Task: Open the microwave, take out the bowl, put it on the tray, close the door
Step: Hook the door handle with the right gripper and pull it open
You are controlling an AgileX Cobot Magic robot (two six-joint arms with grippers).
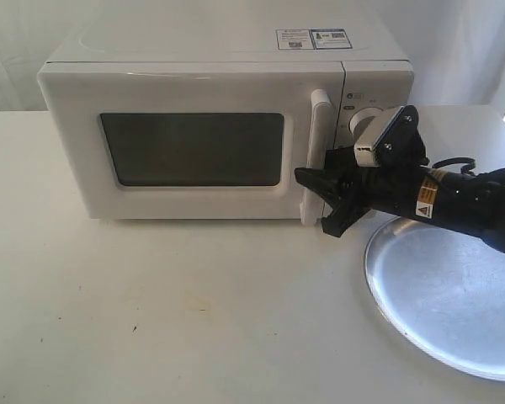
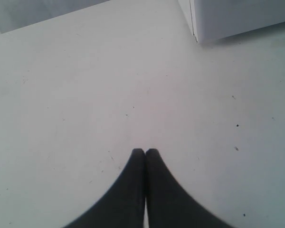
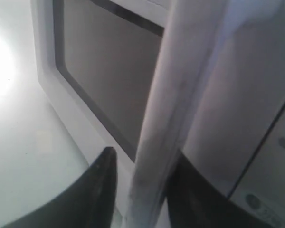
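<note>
The white microwave (image 1: 219,76) stands at the back of the table with its door (image 1: 76,151) closed. The dark window (image 1: 194,149) shows nothing of the bowl, which is hidden. My right gripper (image 1: 324,202) is open and straddles the lower part of the vertical door handle (image 1: 318,126). In the right wrist view the handle (image 3: 171,109) runs between the jaws of this gripper (image 3: 145,159), with a gap to one finger (image 3: 102,185). The silver tray (image 1: 454,295) lies at the right under the right arm. My left gripper (image 2: 145,151) is shut on nothing above the bare table (image 2: 85,95).
A corner of the microwave (image 2: 237,16) shows in the left wrist view, well away from that gripper. A control dial (image 1: 362,114) sits right of the handle, partly behind the right wrist camera. The left arm is out of the exterior view.
</note>
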